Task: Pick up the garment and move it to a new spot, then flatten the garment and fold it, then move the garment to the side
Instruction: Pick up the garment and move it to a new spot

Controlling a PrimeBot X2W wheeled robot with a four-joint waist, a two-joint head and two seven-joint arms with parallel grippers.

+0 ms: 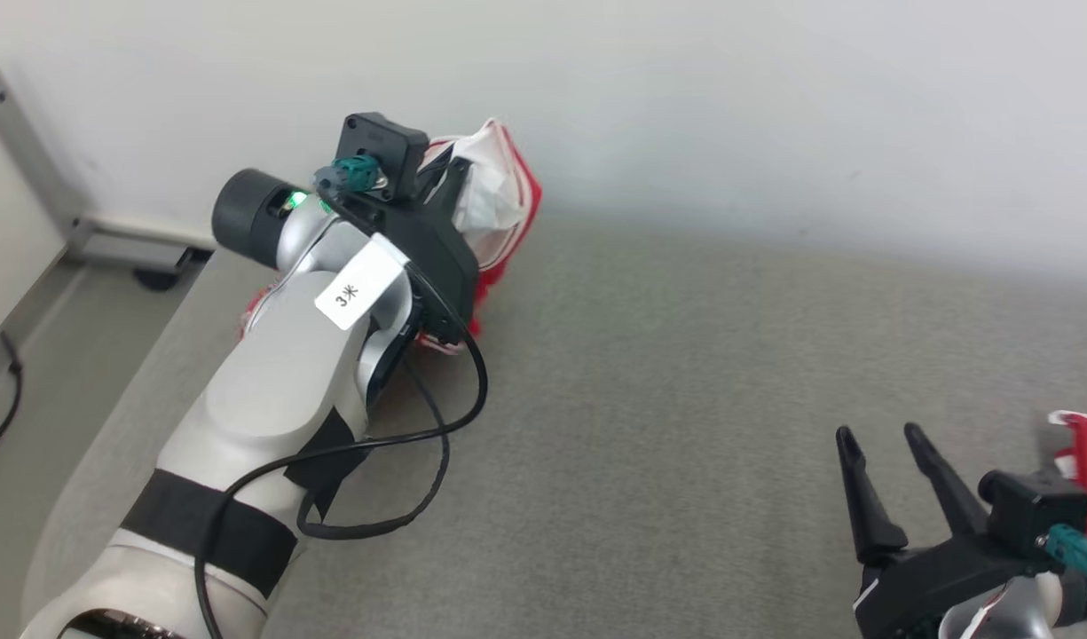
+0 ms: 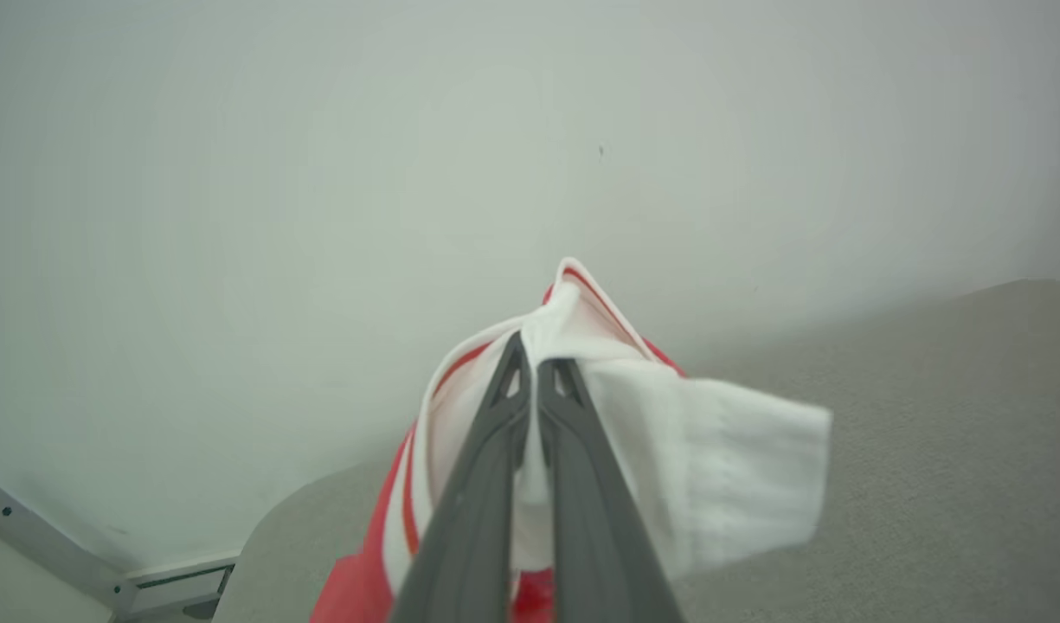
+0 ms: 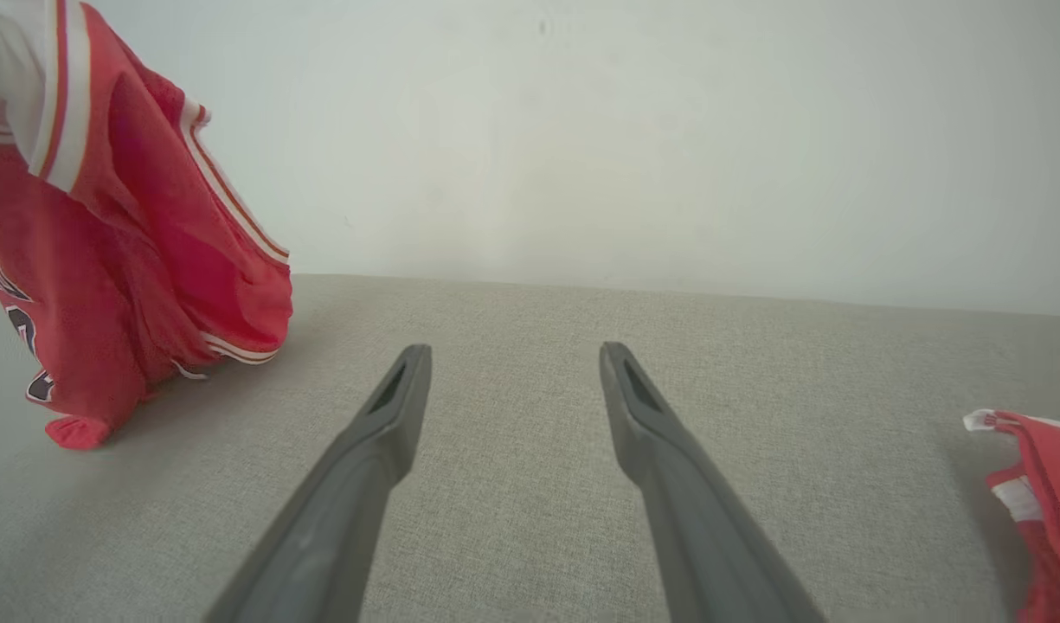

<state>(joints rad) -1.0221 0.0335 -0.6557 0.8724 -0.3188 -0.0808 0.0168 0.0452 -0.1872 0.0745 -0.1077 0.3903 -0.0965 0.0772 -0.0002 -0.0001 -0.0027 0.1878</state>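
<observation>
Presently, left pincer (image 2: pixel 536 359): fingers together, clamped on the white trim of the red basketball jersey (image 3: pixel 123 285).
Jersey: hangs bunched over the worktop's (image 1: pixel 685 373) far-left part, its lowest fold apparently touching it.
Right pincer (image 3: pixel 514 350): fingers apart, empty, over the worktop's near right.
Key relation: the jersey's long axis is vertical below the left pincer, well apart from the right.

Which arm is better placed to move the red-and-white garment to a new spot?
Left: the left gripper is shut on the garment; the right gripper is open and apart from it.
</observation>
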